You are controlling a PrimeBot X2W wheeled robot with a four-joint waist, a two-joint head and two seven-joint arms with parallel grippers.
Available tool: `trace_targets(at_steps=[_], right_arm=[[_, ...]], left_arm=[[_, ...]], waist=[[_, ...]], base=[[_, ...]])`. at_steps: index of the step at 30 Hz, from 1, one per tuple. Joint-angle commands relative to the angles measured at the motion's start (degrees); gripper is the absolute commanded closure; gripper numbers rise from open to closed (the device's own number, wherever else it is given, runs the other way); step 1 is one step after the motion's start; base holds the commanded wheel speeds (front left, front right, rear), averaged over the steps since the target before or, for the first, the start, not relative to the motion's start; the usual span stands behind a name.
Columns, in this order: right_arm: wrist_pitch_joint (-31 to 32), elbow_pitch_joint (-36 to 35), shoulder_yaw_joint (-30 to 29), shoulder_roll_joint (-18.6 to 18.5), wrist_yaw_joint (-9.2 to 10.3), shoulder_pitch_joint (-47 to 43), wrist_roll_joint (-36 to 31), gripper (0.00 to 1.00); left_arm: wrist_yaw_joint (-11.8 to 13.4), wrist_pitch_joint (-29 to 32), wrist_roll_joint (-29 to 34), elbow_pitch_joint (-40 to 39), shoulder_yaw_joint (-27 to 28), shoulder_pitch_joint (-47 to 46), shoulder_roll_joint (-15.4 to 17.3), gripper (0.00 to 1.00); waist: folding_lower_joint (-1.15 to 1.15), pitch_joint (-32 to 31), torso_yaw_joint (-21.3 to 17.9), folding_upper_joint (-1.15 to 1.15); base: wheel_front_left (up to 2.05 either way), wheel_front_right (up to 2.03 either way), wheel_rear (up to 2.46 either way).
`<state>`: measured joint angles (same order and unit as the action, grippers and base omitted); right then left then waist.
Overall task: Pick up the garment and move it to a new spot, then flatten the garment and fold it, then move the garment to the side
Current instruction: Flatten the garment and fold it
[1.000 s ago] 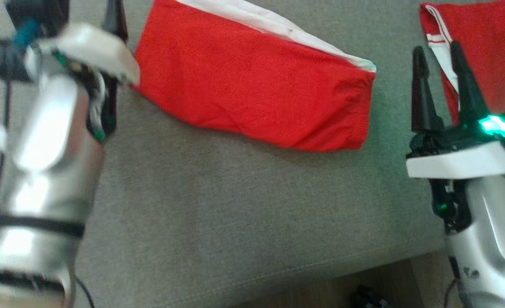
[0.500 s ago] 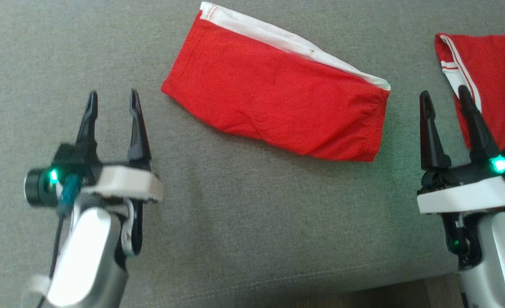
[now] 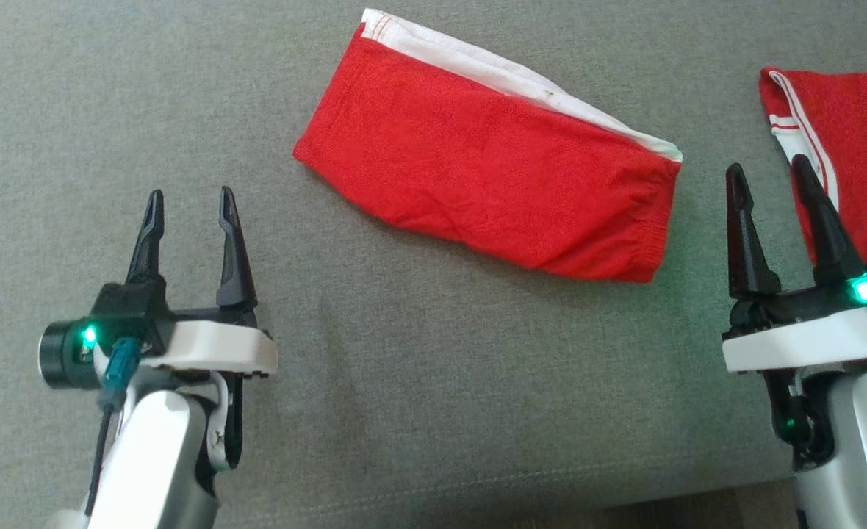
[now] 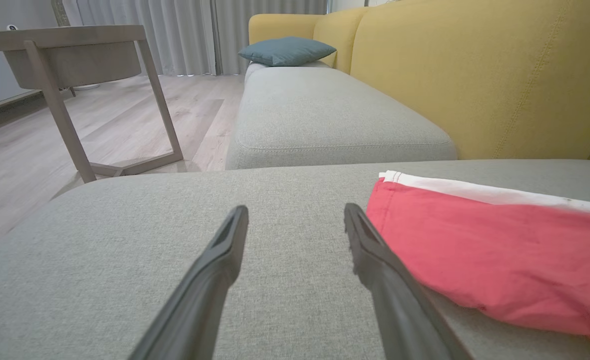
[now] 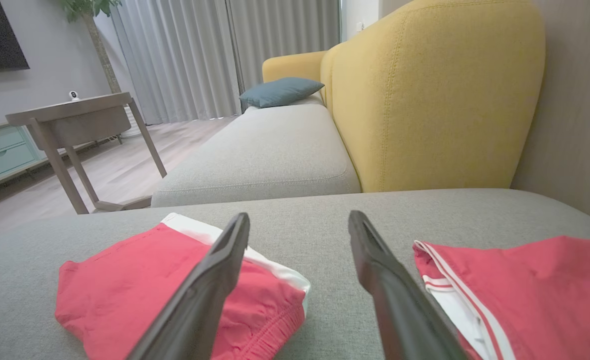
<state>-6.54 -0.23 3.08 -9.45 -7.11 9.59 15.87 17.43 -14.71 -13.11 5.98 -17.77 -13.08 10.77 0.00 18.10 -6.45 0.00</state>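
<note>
A folded red garment (image 3: 492,198) with a white band along its far edge lies flat on the grey sofa seat (image 3: 419,382), upper middle of the head view. It also shows in the left wrist view (image 4: 500,255) and the right wrist view (image 5: 140,285). My left gripper (image 3: 189,209) hovers open at the lower left, apart from the garment, with nothing between its fingers. My right gripper (image 3: 768,180) stands open at the right, between this garment and a second red garment (image 3: 852,147).
The second red garment (image 5: 530,295) with white stripes lies at the seat's right edge. A yellow sofa back (image 4: 480,70) rises behind the seat. A blue cushion (image 4: 285,50) and a wooden side table (image 4: 75,60) stand further off. The seat's front edge (image 3: 477,492) runs along the bottom.
The head camera has shifted, so the whole scene sits lower and to the right. My left arm has swung down from the upper left to a hovering pose, fingers pointing up.
</note>
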Motion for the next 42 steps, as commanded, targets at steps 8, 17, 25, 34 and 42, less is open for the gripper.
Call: trace_targets(at_steps=[8, 17, 25, 34, 42], right_arm=[[0.4, -2.8, 0.2, -0.1, -0.37, -0.3, -0.1, 0.0], [0.6, -3.5, 0.3, 0.1, -0.37, 1.2, 0.3, 0.0], [-0.4, -2.2, 1.3, 0.7, -0.37, 2.8, 1.0, 0.0], [-1.4, -0.6, 1.2, 1.1, -0.37, 2.8, 1.8, 0.0], [-1.3, -0.4, 1.1, 1.1, -0.37, 3.2, 2.2, 0.0]], left_arm=[[-1.6, -0.3, 0.9, -1.1, 1.3, -2.1, 0.5, 0.0], [-10.2, 7.9, -0.3, 8.0, -3.6, -17.2, 0.1, 0.0], [-16.4, 21.5, -3.3, 24.9, -5.1, -31.2, -0.4, 0.0], [-18.2, 29.8, -3.7, 34.2, -7.2, -36.0, -0.9, 0.65], [-17.1, 29.8, -1.5, 34.6, -9.5, -36.3, -0.5, 1.0]], waist=[[0.0, 1.2, 0.6, 0.0], [0.0, 5.2, -0.6, 0.0], [0.0, 7.8, -3.4, 0.0], [0.0, 8.2, -4.3, 0.0], [0.0, 8.1, -3.8, 0.0]], base=[[0.0, 0.0, 0.0], [0.0, 0.0, 0.0], [0.0, 0.0, 0.0], [0.0, 0.0, 0.0], [0.0, 0.0, 0.0]])
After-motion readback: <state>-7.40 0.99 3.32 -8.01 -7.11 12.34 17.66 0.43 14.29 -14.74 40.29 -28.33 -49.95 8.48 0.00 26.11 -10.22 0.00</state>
